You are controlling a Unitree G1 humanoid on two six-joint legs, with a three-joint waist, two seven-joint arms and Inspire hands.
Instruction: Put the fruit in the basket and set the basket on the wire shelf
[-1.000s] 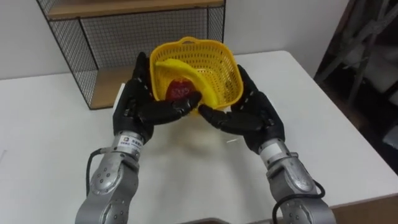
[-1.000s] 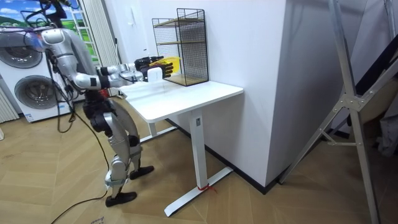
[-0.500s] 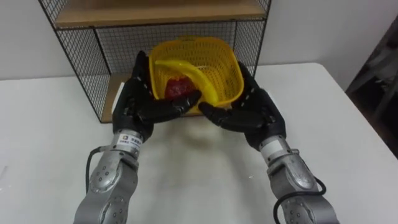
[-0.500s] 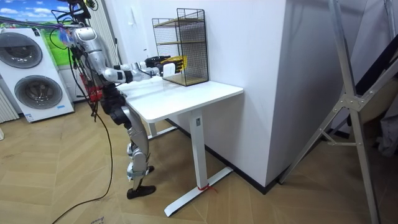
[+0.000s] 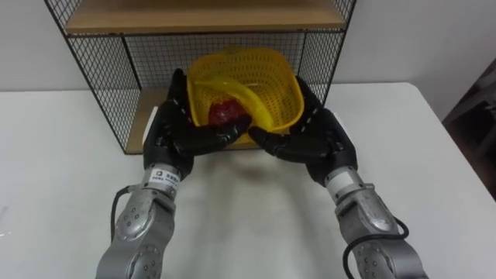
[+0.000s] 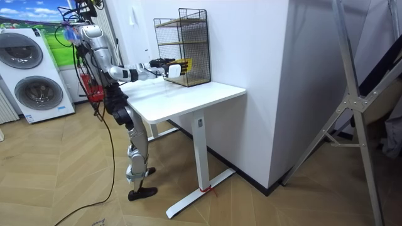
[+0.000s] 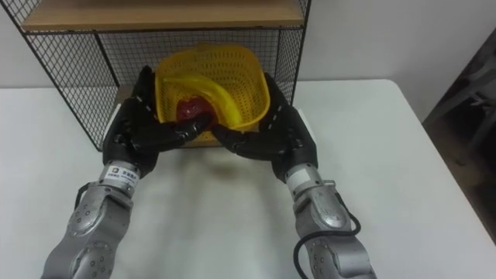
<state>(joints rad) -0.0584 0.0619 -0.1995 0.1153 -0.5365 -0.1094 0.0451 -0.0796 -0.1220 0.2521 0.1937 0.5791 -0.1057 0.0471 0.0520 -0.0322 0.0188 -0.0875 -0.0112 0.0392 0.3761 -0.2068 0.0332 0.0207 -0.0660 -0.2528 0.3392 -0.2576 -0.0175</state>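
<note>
Yellow plastic mesh basket (image 5: 280, 94) is held at the open front of the black wire shelf (image 5: 108, 70), in the shelf's lower compartment and tipped so its mouth faces back from the shelf toward the robot. Its wall is an open lattice with a thick rolled rim. Inside lie a curved yellow banana (image 5: 242, 90), arching across the mouth, and a dark red round fruit (image 5: 225, 114) tucked beneath it.

Both black hands carry the basket between them in front of the shelf. The left hand (image 5: 172, 132) lies flat against the basket's left wall with fingers stretched straight toward the shelf's back. The right hand (image 5: 316, 133) mirrors it on the right wall. Their thumbs lie across the near rim, so the basket is pressed and cupped by extended fingers, not by closed fists. Its base is clear of the shelf's lower wooden board (image 5: 143, 116).

Directly above the basket runs the shelf's upper wooden board (image 5: 194, 17). Wire mesh side panels flank both hands, and the mesh back panel stands behind the basket. The shelf stands on a white rectangular table (image 5: 62, 178). In the room view the robot stands on the side of the table away from the shelf, arms stretched toward it, with two white washing machines (image 6: 34, 81) well beyond, at that view's left.
</note>
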